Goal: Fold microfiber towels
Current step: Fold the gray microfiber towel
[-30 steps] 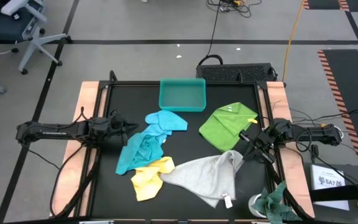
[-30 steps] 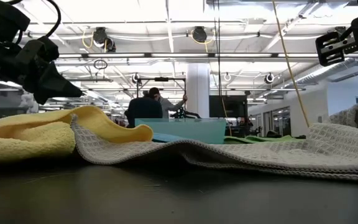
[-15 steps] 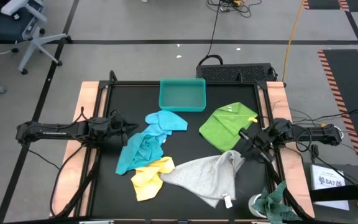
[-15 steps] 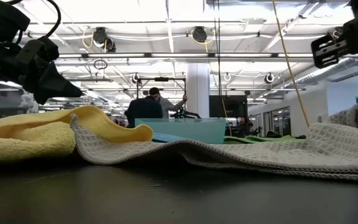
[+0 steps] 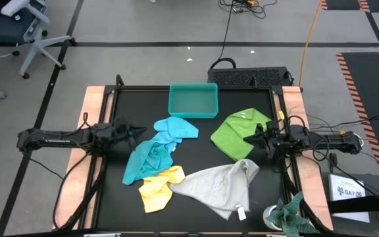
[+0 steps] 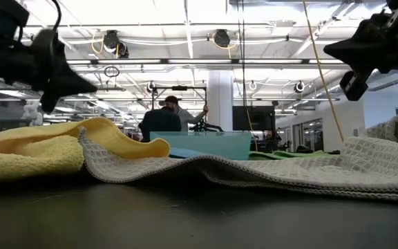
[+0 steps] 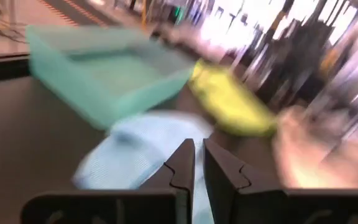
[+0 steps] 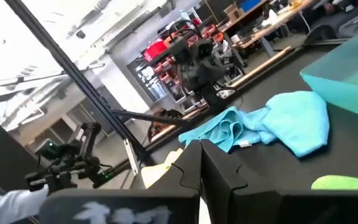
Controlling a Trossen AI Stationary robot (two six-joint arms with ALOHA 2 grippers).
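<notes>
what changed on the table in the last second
The right gripper swung from over the grey towel up toward the lime green towel, now at its near edge, fingers shut and empty. The left gripper only edged slightly, holding nothing. Nothing was grasped or released, and the towels and teal tray stayed put.

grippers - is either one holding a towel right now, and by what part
Nothing is held. The left gripper hangs with jaws slightly open and the right gripper with jaws shut on nothing, both clear of the towels.

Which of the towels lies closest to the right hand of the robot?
The lime green towel, beside the right hand, whose tip is at its edge. The pale grey towel lies nearer the front; the blue and yellow ones lie toward the left arm.
</notes>
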